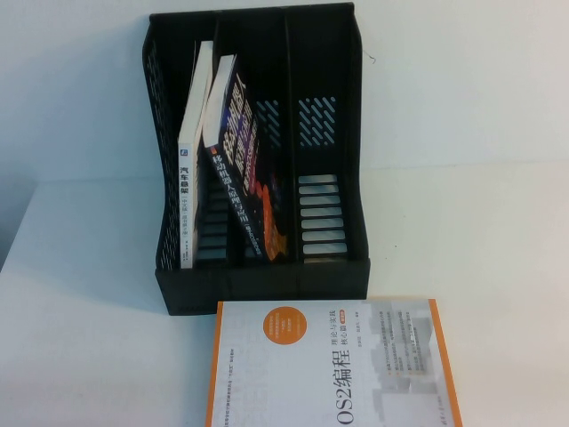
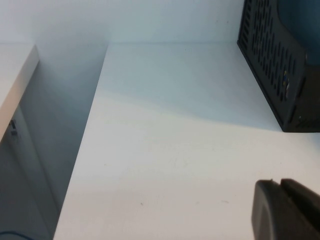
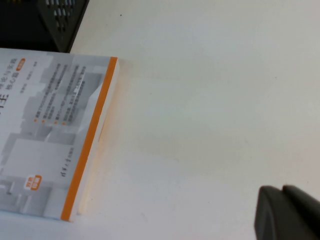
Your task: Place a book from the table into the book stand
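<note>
The black three-compartment book stand [image 1: 329, 258] stands at the back middle of the white table [image 1: 80, 329]. A thin book with a white spine [image 1: 189, 178] stands leaning in the stand's left compartment, its cover hidden. Neither gripper shows in the high view. My left gripper [image 2: 281, 182] is shut and empty, low over bare table to the left of the stand [image 2: 272, 65]. My right gripper [image 3: 282, 189] is shut and empty, over bare table to the right of the orange-edged book.
A dark book with big white characters [image 1: 244, 169] leans in the middle compartment; the right compartment holds nothing. An orange-edged white book [image 1: 333, 369] lies flat in front of the stand, also in the right wrist view [image 3: 50, 135]. The table's left edge [image 2: 95, 110] drops off.
</note>
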Robot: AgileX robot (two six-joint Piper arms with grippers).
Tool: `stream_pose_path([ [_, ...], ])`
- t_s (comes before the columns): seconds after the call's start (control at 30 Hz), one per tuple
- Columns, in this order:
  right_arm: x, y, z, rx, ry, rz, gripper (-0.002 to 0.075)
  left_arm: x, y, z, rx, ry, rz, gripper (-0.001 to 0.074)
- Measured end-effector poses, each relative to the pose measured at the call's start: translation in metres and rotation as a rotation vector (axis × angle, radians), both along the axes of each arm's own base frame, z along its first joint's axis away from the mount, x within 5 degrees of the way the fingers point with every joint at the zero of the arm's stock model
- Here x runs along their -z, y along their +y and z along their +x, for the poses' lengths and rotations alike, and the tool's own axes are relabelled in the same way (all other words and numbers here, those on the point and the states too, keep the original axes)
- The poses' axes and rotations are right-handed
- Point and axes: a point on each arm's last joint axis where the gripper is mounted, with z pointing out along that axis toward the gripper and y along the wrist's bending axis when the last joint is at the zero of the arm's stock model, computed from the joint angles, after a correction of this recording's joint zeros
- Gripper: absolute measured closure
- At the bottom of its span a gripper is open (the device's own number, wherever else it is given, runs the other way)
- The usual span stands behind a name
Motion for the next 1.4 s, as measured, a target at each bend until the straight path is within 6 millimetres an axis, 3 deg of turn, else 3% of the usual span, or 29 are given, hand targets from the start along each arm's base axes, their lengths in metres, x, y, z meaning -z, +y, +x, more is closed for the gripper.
stream_pose_path([
  [0.77, 0.002, 0.000, -0.001, 0.000, -0.007, 0.001, 0.0728, 0.000, 0.000, 0.000, 0.007, -0.001, 0.019, 0.0736],
  [0.97, 0.022, -0.006, -0.011, 0.003, -0.087, -0.059, 0.0728, 0.000, 0.000, 0.000, 0.008, -0.001, 0.018, 0.0736],
  [1.2, 0.051, -0.006, -0.013, -0.005, -0.388, -0.014, 0.0728, 0.000, 0.000, 0.000, 0.009, 0.000, 0.019, 0.0736],
  [1.4, 0.057, -0.007, -0.019, 0.007, -0.404, -0.011, 0.0728, 0.000, 0.000, 0.000, 0.009, 0.000, 0.019, 0.0736],
])
